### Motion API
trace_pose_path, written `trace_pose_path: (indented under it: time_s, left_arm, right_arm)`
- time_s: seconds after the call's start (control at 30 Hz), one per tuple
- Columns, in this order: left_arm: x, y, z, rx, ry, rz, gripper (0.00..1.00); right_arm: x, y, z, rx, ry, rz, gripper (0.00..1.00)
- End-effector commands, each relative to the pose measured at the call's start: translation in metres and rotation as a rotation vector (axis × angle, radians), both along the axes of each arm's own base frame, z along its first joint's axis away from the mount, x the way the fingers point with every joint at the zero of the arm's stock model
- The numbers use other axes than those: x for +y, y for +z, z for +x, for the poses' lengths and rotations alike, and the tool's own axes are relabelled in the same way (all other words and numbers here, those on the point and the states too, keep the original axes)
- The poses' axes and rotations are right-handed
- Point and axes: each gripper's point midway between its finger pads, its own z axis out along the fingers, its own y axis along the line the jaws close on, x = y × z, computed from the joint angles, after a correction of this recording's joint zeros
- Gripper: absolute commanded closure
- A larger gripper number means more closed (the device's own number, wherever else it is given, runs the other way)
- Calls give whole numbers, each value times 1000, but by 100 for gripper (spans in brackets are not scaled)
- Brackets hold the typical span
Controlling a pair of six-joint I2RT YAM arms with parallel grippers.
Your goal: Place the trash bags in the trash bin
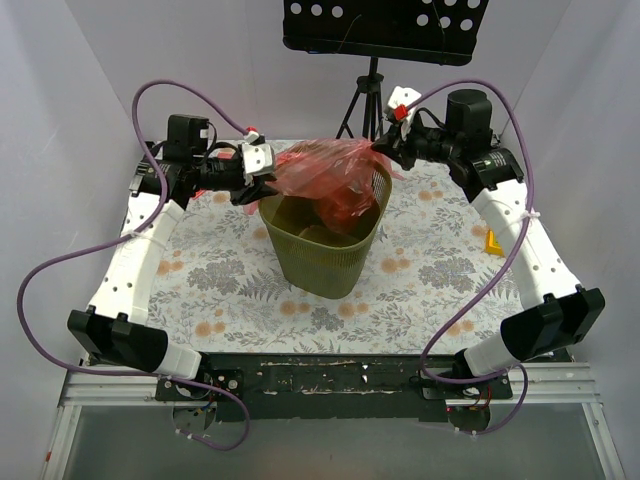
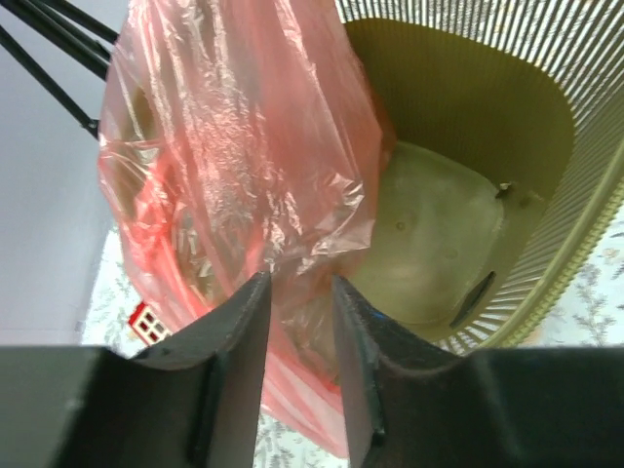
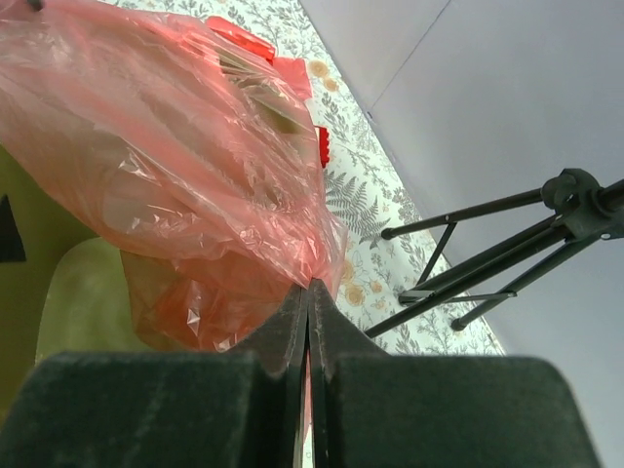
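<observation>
A red translucent trash bag (image 1: 325, 168) hangs stretched over the back rim of the olive-green trash bin (image 1: 322, 258), and its lower part sags into the bin. My right gripper (image 1: 381, 150) is shut on the bag's right end; in the right wrist view the film (image 3: 166, 146) bunches at the closed fingertips (image 3: 308, 289) above the bin's inside (image 3: 78, 292). My left gripper (image 1: 264, 188) is at the bag's left end. In the left wrist view its jaws (image 2: 300, 285) stand apart, with loose film (image 2: 244, 146) hanging between them beside the bin's wall (image 2: 585, 127).
A black tripod (image 1: 364, 100) and a perforated black panel (image 1: 385, 25) stand at the back of the table. A small yellow object (image 1: 493, 243) lies at the right edge. A small red box (image 2: 146, 324) lies on the flowered cloth behind the bin.
</observation>
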Motion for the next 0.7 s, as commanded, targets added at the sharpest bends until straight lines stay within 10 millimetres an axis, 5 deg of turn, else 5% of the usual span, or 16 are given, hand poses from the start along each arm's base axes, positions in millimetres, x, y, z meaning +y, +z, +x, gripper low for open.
trace_pose_path:
  time_s: [0.0,0.13,0.27,0.5,0.67]
  left_arm:
    - [-7,-7,-17,47,-61,6,76]
    - [-5,-6,-20,58,-53,23,100]
    - [1,10,-21,-10,-10,17,100]
    - [6,26,-22,-120,51,-33,100]
    - [6,44,-19,-170,77,-73,100]
  right_arm:
    - [-3,18,1,-37,-48,46,99]
    - [-4,12,-6,-28,-31,31,99]
    - [-6,9,-26,-33,33,-18,71]
    - [-2,-1,-29,-60,55,-23,70]
    - [12,-11,-23,-39,97,-46,56]
